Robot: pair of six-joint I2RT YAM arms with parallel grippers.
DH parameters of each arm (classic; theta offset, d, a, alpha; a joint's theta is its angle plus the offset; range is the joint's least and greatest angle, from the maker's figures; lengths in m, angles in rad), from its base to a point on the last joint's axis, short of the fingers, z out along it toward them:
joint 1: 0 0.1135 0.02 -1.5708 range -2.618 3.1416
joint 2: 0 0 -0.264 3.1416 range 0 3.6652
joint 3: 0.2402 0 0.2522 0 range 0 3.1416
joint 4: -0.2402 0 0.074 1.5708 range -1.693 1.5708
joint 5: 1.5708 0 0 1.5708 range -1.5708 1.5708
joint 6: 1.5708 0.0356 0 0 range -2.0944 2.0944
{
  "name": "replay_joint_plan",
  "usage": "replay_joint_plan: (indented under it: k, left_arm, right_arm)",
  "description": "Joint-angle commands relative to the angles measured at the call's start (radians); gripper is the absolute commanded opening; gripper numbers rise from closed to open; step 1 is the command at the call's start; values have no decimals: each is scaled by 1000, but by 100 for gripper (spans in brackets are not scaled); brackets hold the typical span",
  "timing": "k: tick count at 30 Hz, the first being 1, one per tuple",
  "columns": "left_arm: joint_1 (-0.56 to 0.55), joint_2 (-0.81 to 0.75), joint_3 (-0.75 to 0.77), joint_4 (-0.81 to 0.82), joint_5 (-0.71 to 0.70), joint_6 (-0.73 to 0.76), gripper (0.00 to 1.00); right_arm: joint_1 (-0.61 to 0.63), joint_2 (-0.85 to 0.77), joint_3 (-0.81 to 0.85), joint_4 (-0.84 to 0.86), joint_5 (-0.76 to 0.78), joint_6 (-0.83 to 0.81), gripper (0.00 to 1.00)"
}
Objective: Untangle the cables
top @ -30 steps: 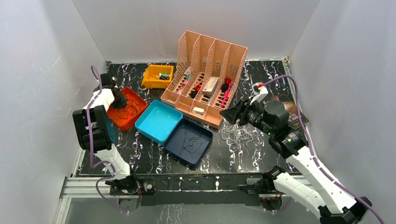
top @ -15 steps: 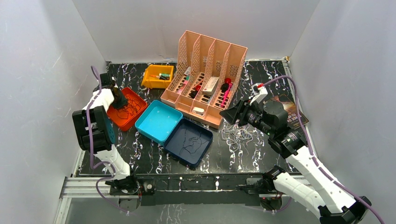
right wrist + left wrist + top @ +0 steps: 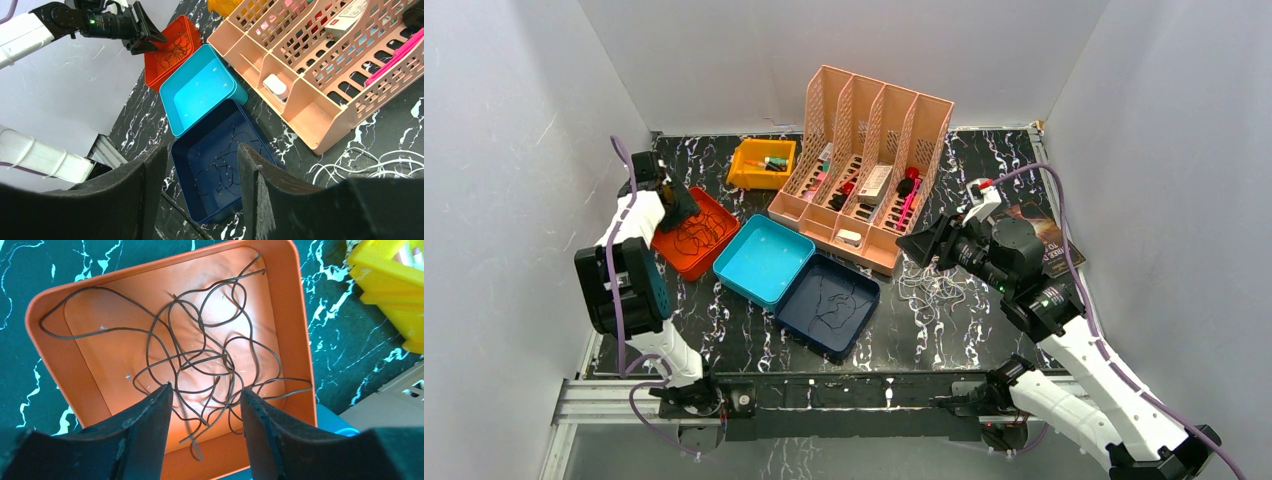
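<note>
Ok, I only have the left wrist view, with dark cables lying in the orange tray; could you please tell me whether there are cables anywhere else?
Observer: Yes, a loose heap of white cables lies on the table, in front of the pink organiser.
Operator: Thank you. Is any other tray in use?
Observer: The dark blue tray holds a few thin black cables.
Operator: And how is the other arm placed?
Observer: The right gripper is open and holds nothing, close to the white cables.

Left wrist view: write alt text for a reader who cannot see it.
Thin dark brown cables lie tangled in an orange tray on a dark marbled table. The left gripper hangs open just above them.
</note>
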Motion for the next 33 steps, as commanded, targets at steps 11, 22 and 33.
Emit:
replay_joint_plan:
  k: [11,22,33]
  left_arm:
    - [6,-176,2,-30,-48,-12,64]
    - [-60,-228,-21,-47,6,28,61]
    - [-240,-281,-38,-81,-68,123,57]
  right_arm:
    - [2,-4,-1,41,16,-7,63]
    - [2,7,-19,54,16,-12,63]
    - [3,36,2,-66,160,-68,63]
